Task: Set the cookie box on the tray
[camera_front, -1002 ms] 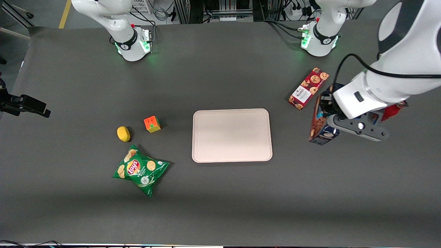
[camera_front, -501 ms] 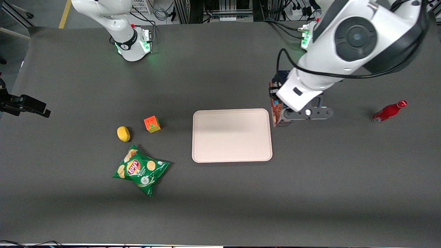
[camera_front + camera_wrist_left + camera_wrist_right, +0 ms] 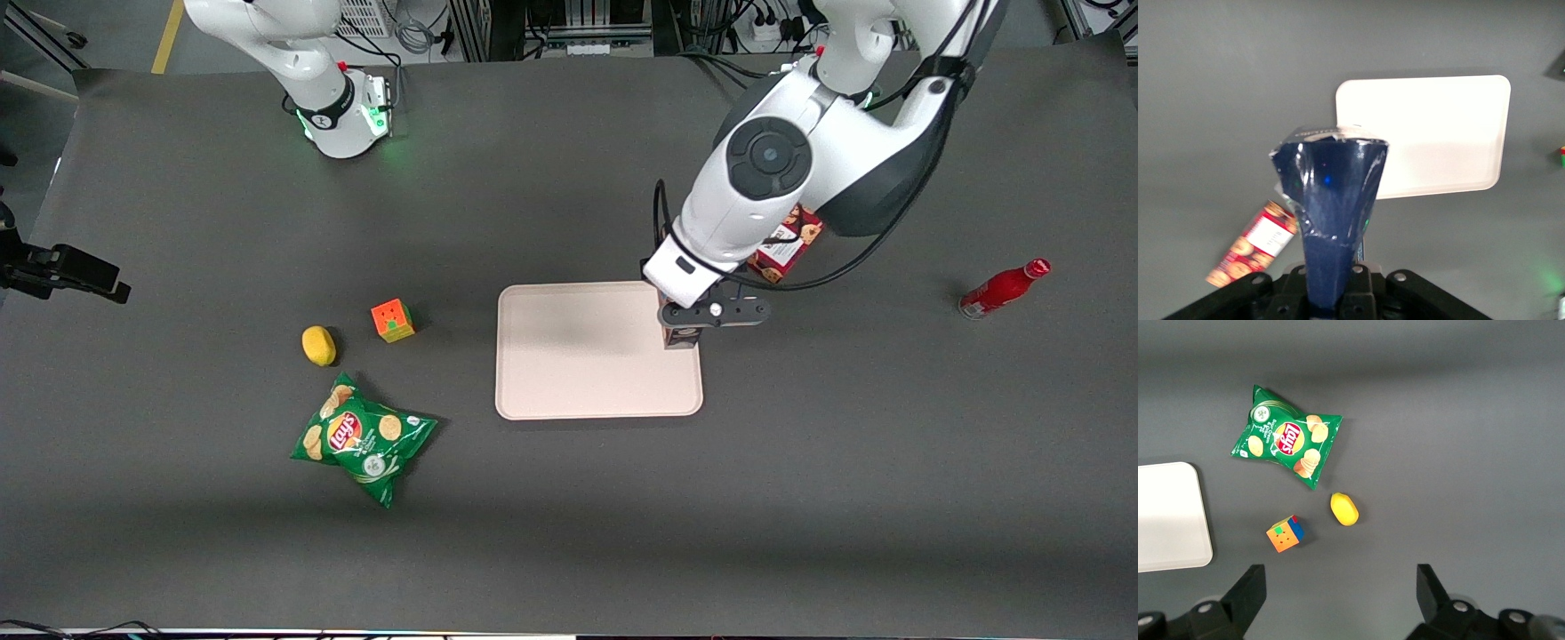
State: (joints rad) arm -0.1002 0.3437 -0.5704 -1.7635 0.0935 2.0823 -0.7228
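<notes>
Cookie box (image 3: 1333, 220) clamped in the gripper (image 3: 1331, 300), fingers closed on its near end, long axis running straight out from the wrist, free end crumpled and pointing down at the counter (image 3: 178, 551).

From the front: gripper (image 3: 685, 327) up over the tray (image 3: 587, 356), at the edge toward the working arm's end, near the corner farther from the front camera. Only a sliver of box (image 3: 681, 338) visible under the wrist there; box hanging roughly upright, so its footprint is small for now.

Wrist view: box's free end at the tray (image 3: 1438, 133) rim, most of the tray's bare surface spread out past it. Probably not yet centred: a bit more travel toward the parked arm's end needed before lowering. Contact with the tray not apparent; box looks airborne.

Key relation: box axis vertical, tray flat. Either tip it over onto a long face, or set down on end and risk a topple off the rim.

Red cookie box (image 3: 787, 249) lying on the counter just beside, partly under the arm. Not the target.
</notes>
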